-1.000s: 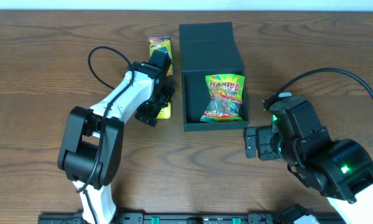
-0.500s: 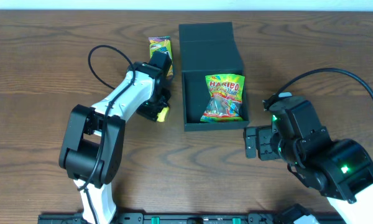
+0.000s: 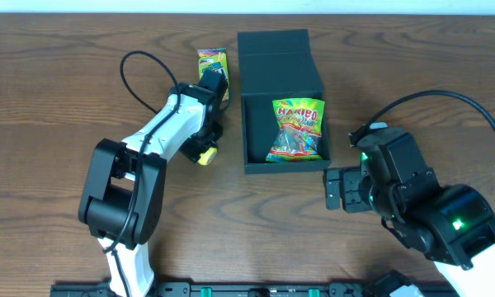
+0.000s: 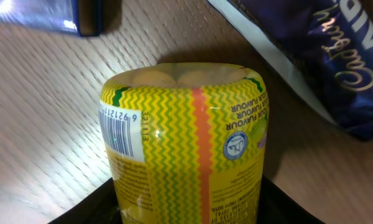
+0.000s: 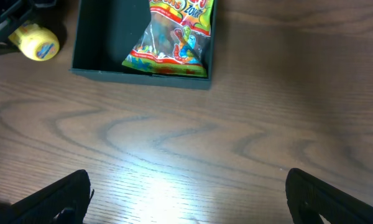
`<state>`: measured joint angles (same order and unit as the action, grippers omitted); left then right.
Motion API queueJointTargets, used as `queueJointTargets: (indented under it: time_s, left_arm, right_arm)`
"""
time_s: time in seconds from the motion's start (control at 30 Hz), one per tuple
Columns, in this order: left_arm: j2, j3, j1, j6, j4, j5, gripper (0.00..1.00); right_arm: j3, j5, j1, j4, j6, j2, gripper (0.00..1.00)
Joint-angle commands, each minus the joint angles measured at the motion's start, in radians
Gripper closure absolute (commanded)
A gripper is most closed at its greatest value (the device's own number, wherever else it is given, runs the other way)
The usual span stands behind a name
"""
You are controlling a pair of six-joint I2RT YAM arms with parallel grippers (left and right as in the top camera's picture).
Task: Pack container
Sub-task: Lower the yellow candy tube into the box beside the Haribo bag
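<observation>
Overhead view: container (image 3: pixel 256 132) sits mid-desk (image 3: pixel 58 82), lid flap laid open at its far side, w/ Haribo bag (image 3: pixel 297 128) lying inside, right half. L fingers (image 4: pixel 292 208) are closed on either side of yellow tube (image 4: pixel 193 155), just left of container; tube end pokes out. Purple Cadbury packet (image 4: pixel 323 56) lies just beside tube. R fingers (image 5: pixel 56 199) are spread wide, holding nothing, near container's front-right corner.
</observation>
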<state>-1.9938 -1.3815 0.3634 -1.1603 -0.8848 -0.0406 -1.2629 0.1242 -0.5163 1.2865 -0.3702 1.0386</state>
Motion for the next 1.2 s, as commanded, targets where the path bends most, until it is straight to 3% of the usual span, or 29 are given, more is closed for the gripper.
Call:
queueJointTargets:
  time_s: [0.0,0.13,0.3,0.53,0.8,1.17]
  left_arm:
    - [-0.011,-0.003,-0.003,0.092,-0.031,-0.061,0.92]
    - [0.011,-0.003,-0.003,0.093,-0.065,-0.072,0.94]
    - [0.078,-0.004,-0.002,0.185,-0.047,-0.097,0.94]
    - [0.209,-0.005,0.055,0.411,0.054,-0.128,0.94]
    - [0.256,-0.005,0.229,0.726,0.251,-0.083,0.95]
    - [0.227,-0.003,0.338,0.735,0.32,-0.048,0.94]
  right_arm:
    - [-0.006,0.006,0.006,0.0,0.012,-0.004,0.01]
    - [-0.006,0.006,0.006,0.0,0.012,-0.004,0.01]
    - [-0.006,0.006,0.006,0.0,0.012,-0.004,0.01]
    - [-0.006,0.006,0.006,0.0,0.012,-0.004,0.01]
    - [-0.006,0.006,0.006,0.0,0.012,-0.004,0.01]
    - [-0.006,0.006,0.006,0.0,0.012,-0.004,0.01]
